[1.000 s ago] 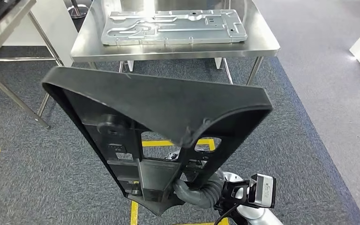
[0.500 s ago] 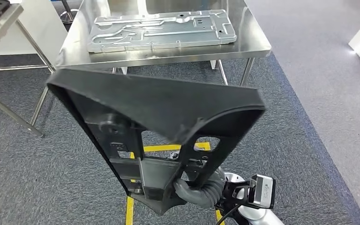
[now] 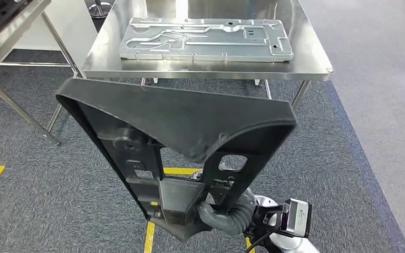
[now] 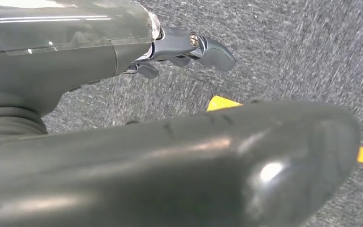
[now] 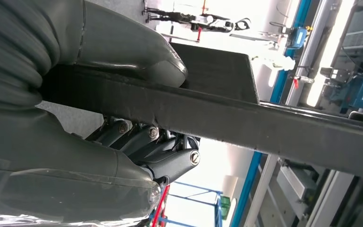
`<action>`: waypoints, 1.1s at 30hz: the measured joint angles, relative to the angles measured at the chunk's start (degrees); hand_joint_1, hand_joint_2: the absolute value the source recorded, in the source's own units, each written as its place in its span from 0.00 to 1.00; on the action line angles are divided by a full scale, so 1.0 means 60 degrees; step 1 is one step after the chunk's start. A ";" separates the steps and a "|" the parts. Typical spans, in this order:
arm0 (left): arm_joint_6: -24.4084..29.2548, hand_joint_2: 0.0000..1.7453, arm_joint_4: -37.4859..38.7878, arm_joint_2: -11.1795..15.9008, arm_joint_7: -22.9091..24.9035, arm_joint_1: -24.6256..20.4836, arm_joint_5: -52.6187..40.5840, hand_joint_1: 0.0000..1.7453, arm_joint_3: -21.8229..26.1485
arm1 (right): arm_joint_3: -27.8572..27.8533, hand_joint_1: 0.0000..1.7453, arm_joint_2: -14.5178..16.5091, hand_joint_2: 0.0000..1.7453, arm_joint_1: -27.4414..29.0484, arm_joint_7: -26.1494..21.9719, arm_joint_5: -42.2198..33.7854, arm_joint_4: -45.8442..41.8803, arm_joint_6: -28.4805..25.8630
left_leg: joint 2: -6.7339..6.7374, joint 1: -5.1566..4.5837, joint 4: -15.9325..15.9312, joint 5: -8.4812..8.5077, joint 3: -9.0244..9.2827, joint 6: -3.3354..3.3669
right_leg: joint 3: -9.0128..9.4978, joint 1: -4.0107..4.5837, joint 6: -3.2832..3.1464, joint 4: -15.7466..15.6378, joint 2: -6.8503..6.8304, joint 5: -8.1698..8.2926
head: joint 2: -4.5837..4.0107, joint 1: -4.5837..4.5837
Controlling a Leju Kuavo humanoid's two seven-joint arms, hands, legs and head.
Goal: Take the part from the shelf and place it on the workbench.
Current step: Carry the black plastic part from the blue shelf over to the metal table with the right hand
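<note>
Part (image 3: 190, 121) in right hand (image 3: 219, 213), short of workbench (image 3: 211, 71)

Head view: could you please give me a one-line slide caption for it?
Right hand holds a black plastic part upright before a steel workbench bearing a metal plate.

Steel workbench (image 3: 211, 71) carries flat metal plate (image 3: 205, 39); grey carpet floor (image 3: 42, 179) beneath.

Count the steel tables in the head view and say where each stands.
2: the workbench straight ahead, holding a metal plate; another table at far left, partly cut off. More may lie outside the frame.
</note>
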 joint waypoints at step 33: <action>-0.0023 0.00 0.0012 -0.0084 -0.0089 0.0068 0.0033 0.00 0.0000 | -0.0301 0.92 -0.0052 1.00 0.0377 -0.0147 0.0082 -0.0123 0.0220 | -0.0089 -0.0087 0.0309 -0.0203 0.0007 -0.0055 | 0.0111 0.0196 -0.0314 -0.1037 0.0053 0.0810 | 0.0000 -0.0063</action>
